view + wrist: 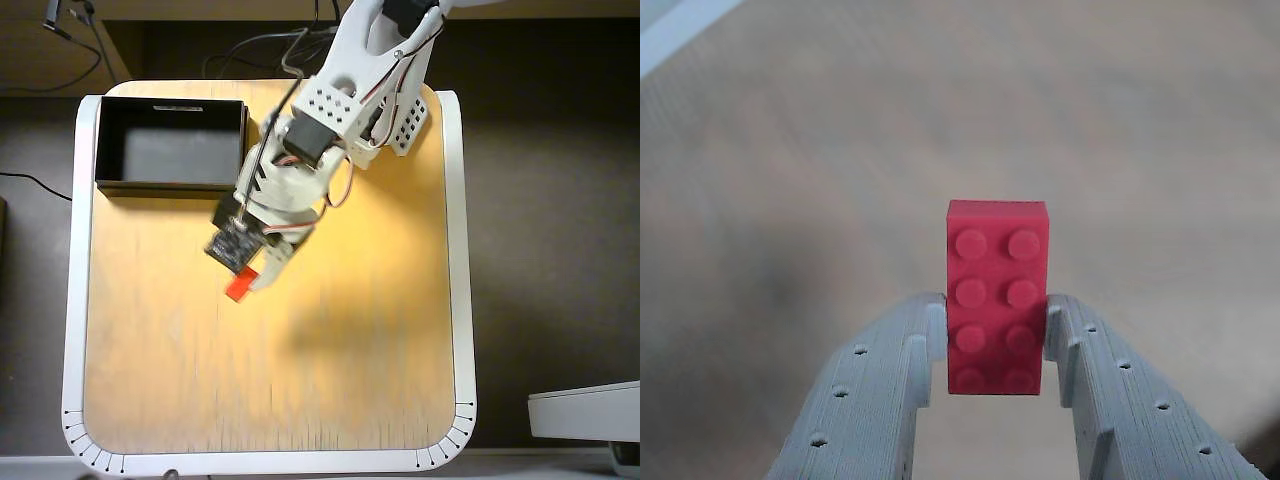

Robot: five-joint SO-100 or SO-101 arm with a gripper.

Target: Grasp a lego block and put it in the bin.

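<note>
Jaws (996,335): closed onto the lego block (997,295), one grey finger pressed against each long side of its lower half; nothing else is held

Block in the grip: studs face the wrist camera, two rows of four, the long axis running out along the fingers so the upper half sticks out past the tips

Block over the counter (330,370): the blurred wood behind it in the wrist view suggests it is lifted clear, though its height cannot be told

Landmark: the bin (171,185), a black tray at the counter's upper-left corner in the overhead view, looks empty

Block relative to the bin: in the overhead view the lego block (238,290) lies below the bin and about in line with its right wall, outside it, near but not over the rim

Gripper relative to the bin: the gripper (246,278) points down-left, with the arm reaching in from the top edge, right of the bin

Relation the next move turns on: as I judge it, the carry must go up-left in the overhead view, across the bin's lower wall, before release

Risk: the protruding half could clip that wall if carried low
</note>
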